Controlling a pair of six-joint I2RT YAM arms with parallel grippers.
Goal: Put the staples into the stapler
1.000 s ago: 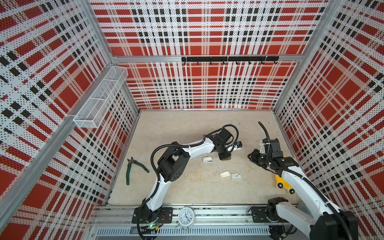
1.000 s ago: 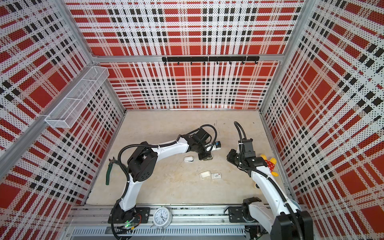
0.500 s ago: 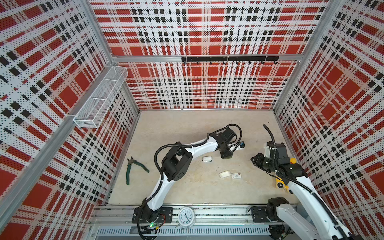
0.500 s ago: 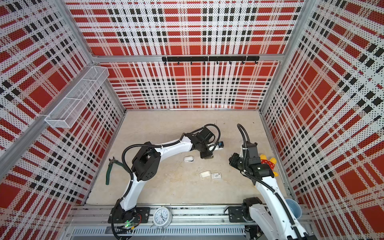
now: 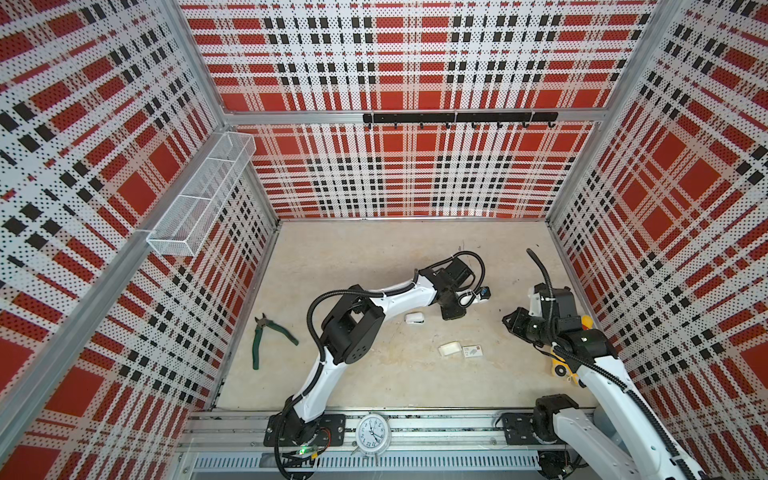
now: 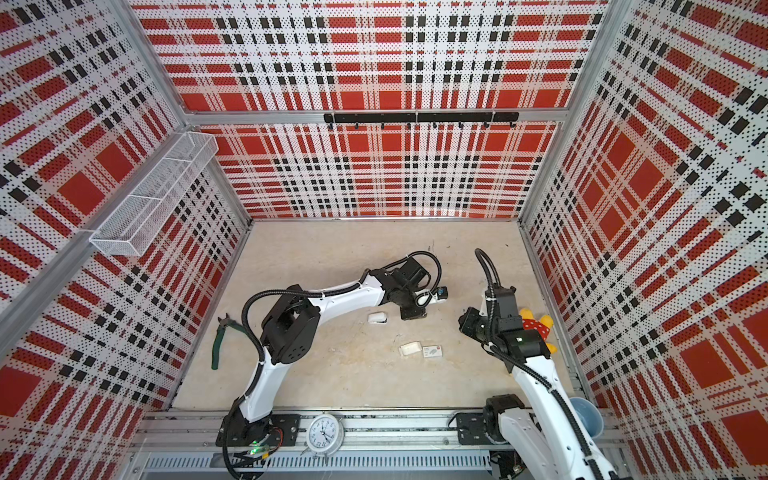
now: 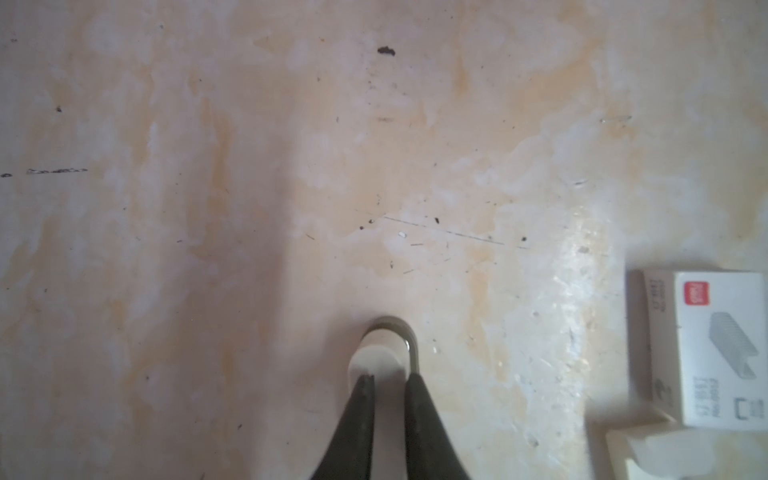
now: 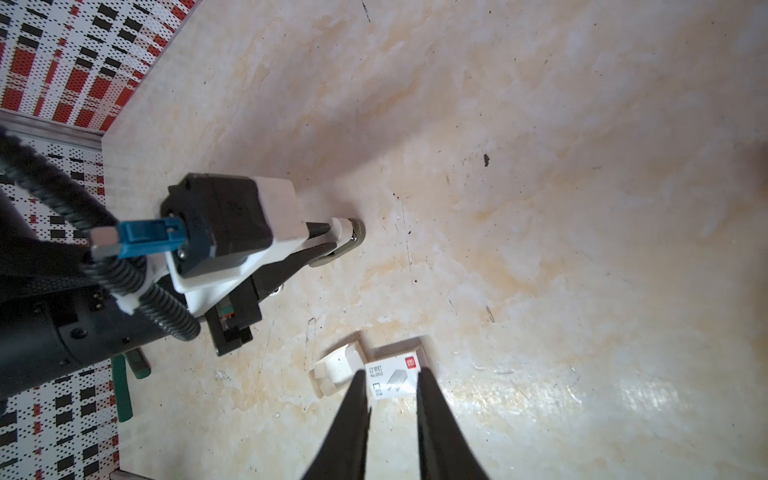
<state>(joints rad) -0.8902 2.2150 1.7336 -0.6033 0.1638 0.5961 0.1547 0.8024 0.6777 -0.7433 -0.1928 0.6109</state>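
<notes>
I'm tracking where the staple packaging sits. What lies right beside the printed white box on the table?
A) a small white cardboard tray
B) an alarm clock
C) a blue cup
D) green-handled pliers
A: the small white cardboard tray sits right beside the printed white box in both top views and the right wrist view, while the pliers lie far off by the left wall.

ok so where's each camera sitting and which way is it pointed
Top views: high over the front rail, looking down into the plaid cell; the left arm and right arm show.
Left wrist: on the left arm, facing down at the table; only the left gripper shows, shut on the stapler.
Right wrist: on the right arm, facing down towards the left arm; the right gripper shows, open.
Shared: both wrist views catch the printed staple box and white tray.
</notes>
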